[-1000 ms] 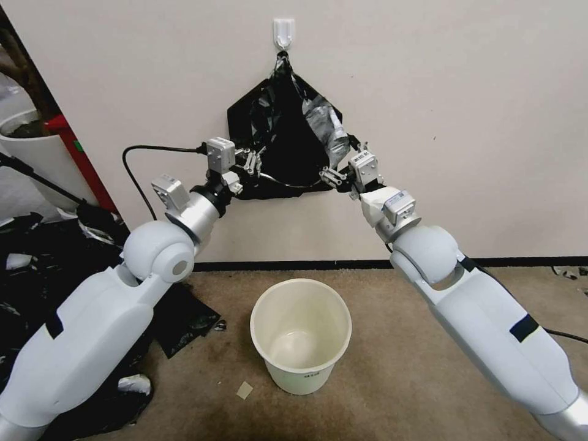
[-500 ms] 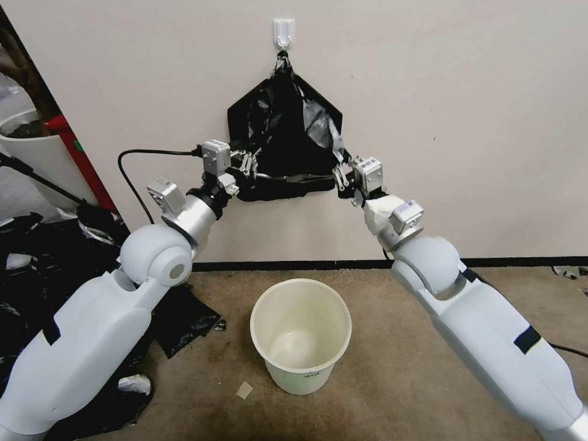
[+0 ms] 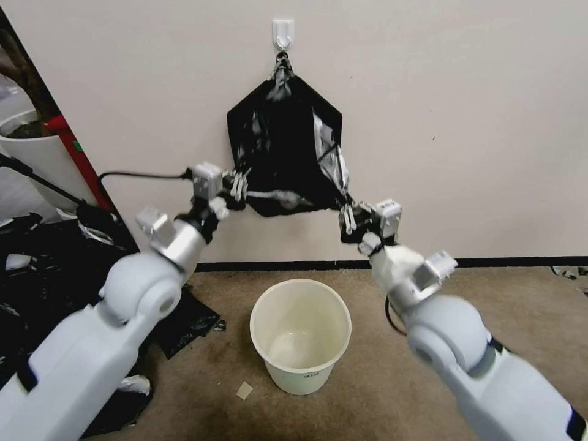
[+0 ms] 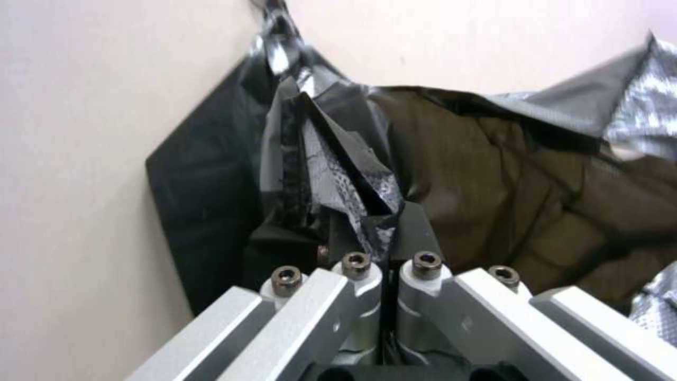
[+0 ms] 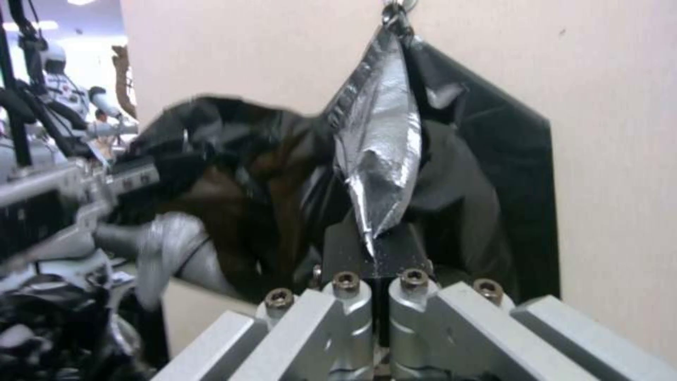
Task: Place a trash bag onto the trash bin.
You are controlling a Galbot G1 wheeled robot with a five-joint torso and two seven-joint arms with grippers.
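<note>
Fingers of both grippers are pressed together on the trash bag's lower rim, each pair pinching a fold of film between its dark pads. At the left gripper (image 3: 240,185) a crumpled black-and-silver pleat (image 4: 353,180) rises straight out of the closed fingertips (image 4: 416,233); at the right gripper (image 3: 348,215) a silvery, pointed flap (image 5: 381,159) stands up from between the closed tips (image 5: 353,248) in the same way. The trash bag (image 3: 288,153) hangs against the far wall, its top knotted to a white hook (image 3: 283,32), and its bottom edge is drawn out between the 2 grippers — the left corner held higher, the right corner pulled lower and farther to the right, so the mouth gapes toward the robot, brownish inside. A flat matte black pack (image 3: 236,122) lies behind it on the wall, its edges showing at the left and right. The trash bin (image 3: 300,334) stands upright on the carpet, near the robot, below the bag and between the 2 arms, well apart from the film. A heap of black bags (image 3: 37,269) lies on the floor at the left.
</note>
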